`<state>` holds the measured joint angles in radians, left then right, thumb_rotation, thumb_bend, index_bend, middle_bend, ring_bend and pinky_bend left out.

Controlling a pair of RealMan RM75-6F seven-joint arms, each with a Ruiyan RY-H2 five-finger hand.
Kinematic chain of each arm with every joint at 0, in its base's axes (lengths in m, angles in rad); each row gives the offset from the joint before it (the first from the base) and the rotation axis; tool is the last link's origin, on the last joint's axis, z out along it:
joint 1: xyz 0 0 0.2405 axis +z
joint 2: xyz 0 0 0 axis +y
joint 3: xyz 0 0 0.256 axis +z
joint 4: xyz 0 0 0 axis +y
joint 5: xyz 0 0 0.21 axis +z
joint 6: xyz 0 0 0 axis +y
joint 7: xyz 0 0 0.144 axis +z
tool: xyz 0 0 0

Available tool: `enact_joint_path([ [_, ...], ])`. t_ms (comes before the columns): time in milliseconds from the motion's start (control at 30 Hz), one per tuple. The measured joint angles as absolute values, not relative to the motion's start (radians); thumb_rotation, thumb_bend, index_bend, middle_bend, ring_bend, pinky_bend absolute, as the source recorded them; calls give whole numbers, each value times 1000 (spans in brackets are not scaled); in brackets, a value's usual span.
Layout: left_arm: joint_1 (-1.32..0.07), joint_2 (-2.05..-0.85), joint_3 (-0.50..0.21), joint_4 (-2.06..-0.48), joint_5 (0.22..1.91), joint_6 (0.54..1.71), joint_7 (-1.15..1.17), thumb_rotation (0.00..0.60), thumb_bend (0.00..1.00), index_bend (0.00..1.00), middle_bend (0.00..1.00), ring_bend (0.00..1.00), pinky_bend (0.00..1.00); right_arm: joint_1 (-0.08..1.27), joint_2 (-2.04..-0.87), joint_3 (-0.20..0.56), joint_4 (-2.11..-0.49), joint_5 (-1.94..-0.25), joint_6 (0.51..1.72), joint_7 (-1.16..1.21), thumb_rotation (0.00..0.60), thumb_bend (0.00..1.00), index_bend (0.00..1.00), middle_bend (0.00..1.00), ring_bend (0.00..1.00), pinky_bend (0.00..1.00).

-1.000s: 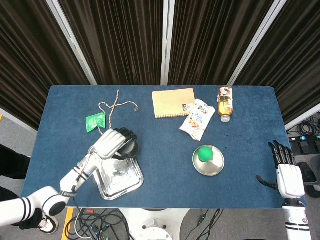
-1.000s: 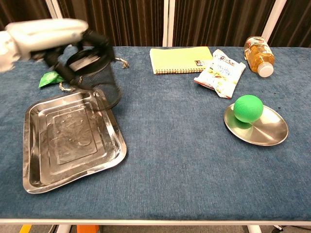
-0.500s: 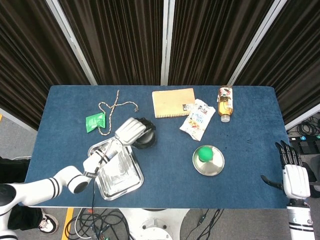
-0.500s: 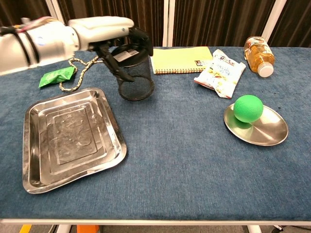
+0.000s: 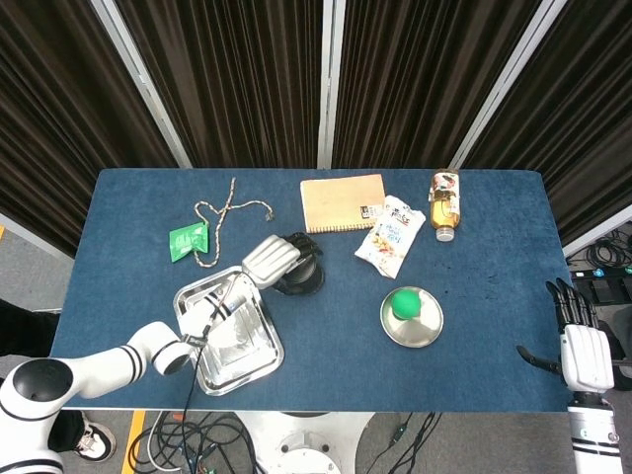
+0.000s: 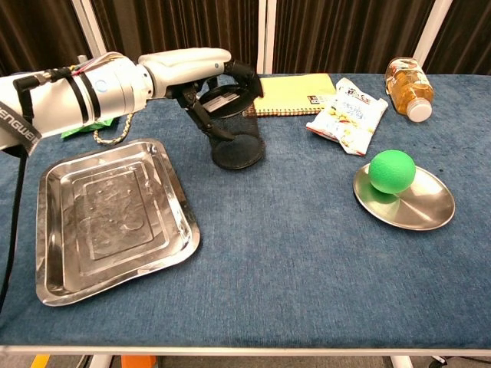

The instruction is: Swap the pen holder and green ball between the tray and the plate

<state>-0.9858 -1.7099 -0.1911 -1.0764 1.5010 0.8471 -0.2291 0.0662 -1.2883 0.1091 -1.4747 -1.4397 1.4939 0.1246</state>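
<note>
The black mesh pen holder (image 6: 234, 126) (image 5: 299, 269) stands on the blue cloth between the tray and the plate. My left hand (image 6: 201, 70) (image 5: 269, 260) grips it from the left. The silver tray (image 6: 107, 217) (image 5: 229, 341) lies to the left with nothing in it. A green ball (image 6: 392, 170) (image 5: 405, 303) rests in the round metal plate (image 6: 414, 205) (image 5: 419, 331) at the right. My right hand (image 5: 577, 351) hangs off the table's right edge, fingers spread and holding nothing; the chest view does not show it.
Along the back lie a yellow notebook (image 6: 287, 93), a snack packet (image 6: 347, 105), a tea bottle on its side (image 6: 407, 87), a rope (image 5: 225, 214) and a green packet (image 5: 187, 240). Blue cloth stretches between pen holder and plate.
My left hand has carried the pen holder off the tray's far corner and rightward onto the cloth. The right hand has drifted slightly right.
</note>
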Motion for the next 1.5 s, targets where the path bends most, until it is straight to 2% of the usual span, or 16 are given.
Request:
enact_joint_path([
  [267,-980,-1706,-164,-1064,1515,881,-270,600,103,113,89,70,335,67,-1290,109,-1475,-1439,1491,120,600,0,0,0,0,0],
  [467,-948,-1662,-160,-1121,1510,934,-235,600,99,108,89,60,307,67,-1282,108,-1487,-1447,1496,112,600,0,0,0,0,0],
  [733,-788,-1485,-122,-1398,1433,1045,-43,600,95,108,86,45,295,90,-1275,92,-1484,-1467,1453,53,600,0,0,0,0,0],
  [933,-586,-1395,-56,-1565,1346,1223,136,600,94,108,86,44,292,142,-1267,90,-1512,-1531,1427,-1,600,0,0,14,0,0],
  [1233,-361,-1366,16,-1645,1334,1469,173,600,94,108,87,45,280,250,-1255,116,-1585,-1502,1269,-151,600,0,0,53,0,53],
  [1500,-256,-1384,36,-1641,1381,1567,154,600,93,108,87,45,277,368,-1289,144,-1607,-1396,1103,-268,600,0,0,75,1,123],
])
